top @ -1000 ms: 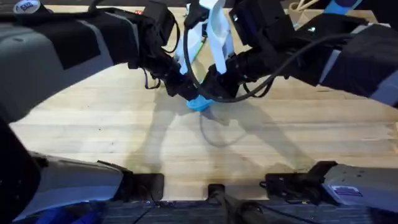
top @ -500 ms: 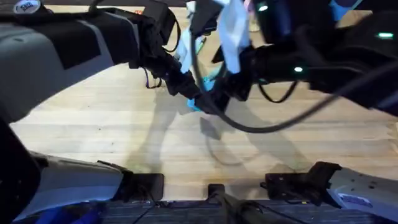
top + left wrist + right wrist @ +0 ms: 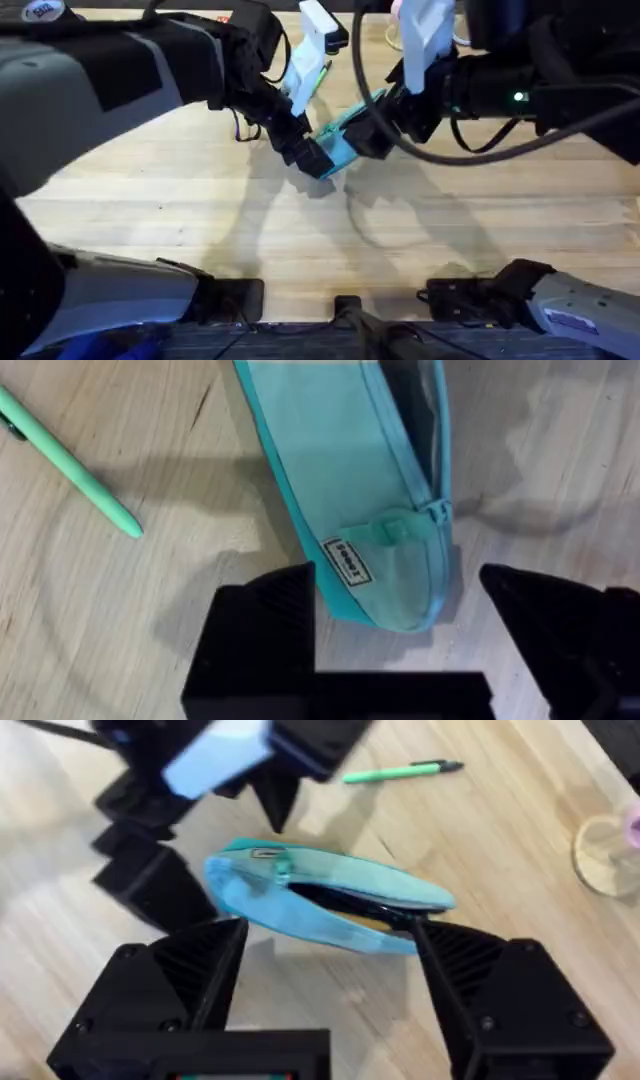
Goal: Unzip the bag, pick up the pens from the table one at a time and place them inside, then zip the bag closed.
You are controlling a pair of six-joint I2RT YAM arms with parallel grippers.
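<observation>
Bag [image 3: 385,510] end sits between left gripper [image 3: 400,625] fingers.

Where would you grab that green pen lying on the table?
Around the middle of the pen, from straight above, fingers closing across its width. It lies flat on the table, slim and straight, apart from the bag, so probably nothing blocks either side.

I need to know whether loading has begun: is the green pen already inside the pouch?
No. In the left wrist view the green pen lies on the bare table, apart from the opened pouch.
</observation>
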